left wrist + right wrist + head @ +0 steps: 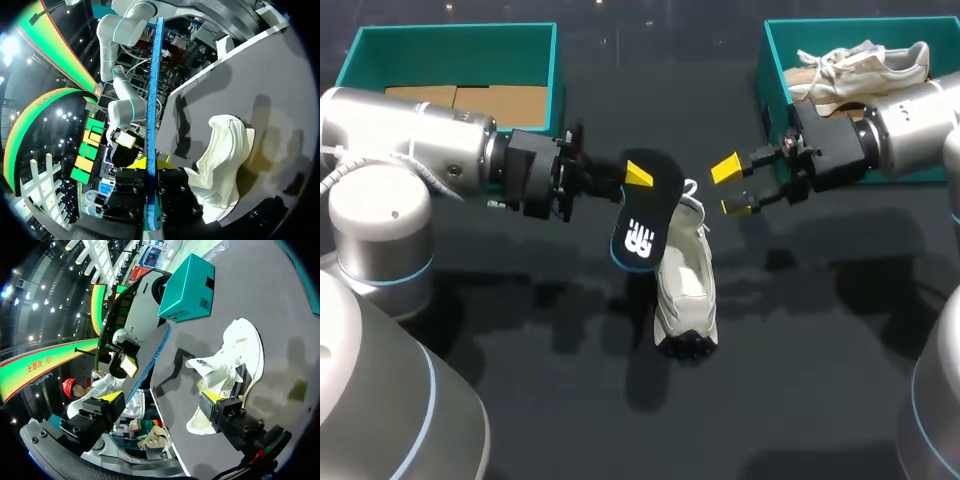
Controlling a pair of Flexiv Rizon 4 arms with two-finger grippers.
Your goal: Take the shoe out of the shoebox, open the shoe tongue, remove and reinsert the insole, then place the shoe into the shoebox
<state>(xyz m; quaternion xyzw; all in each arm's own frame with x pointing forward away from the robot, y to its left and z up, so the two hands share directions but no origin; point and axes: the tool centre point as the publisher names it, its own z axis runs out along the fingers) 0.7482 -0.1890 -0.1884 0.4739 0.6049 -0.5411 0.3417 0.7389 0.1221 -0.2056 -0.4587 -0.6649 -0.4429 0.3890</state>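
From above, the left gripper (628, 182) is clamped on one end of the black insole (642, 218). The rest of the insole slants down and away from its fingers, broad face and white logo up. The left wrist view shows only the blue edge of the insole (151, 100), a thin strip running straight out from between the pinching fingers of the left gripper (150, 165). The cream shoe (225, 150) lies on the table just beside and ahead of them.

The head view leaves it unclear whether the insole's free end touches the shoe (686, 290). The right wrist view settles it (the insole (150, 355) hangs in the air, apart from the shoe (235, 362)). That view also shows the right gripper (162, 397) spread wide and holding nothing. The insole is ahead between its fingers, and the shoe is by one finger. The left shoebox (187, 287) stands farther ahead.

The left arm comes in level. The right arm reaches in over the corner of the right shoebox (772, 90), which holds a second shoe (860, 62). The right gripper (731, 187) points at the left one, near it but apart.
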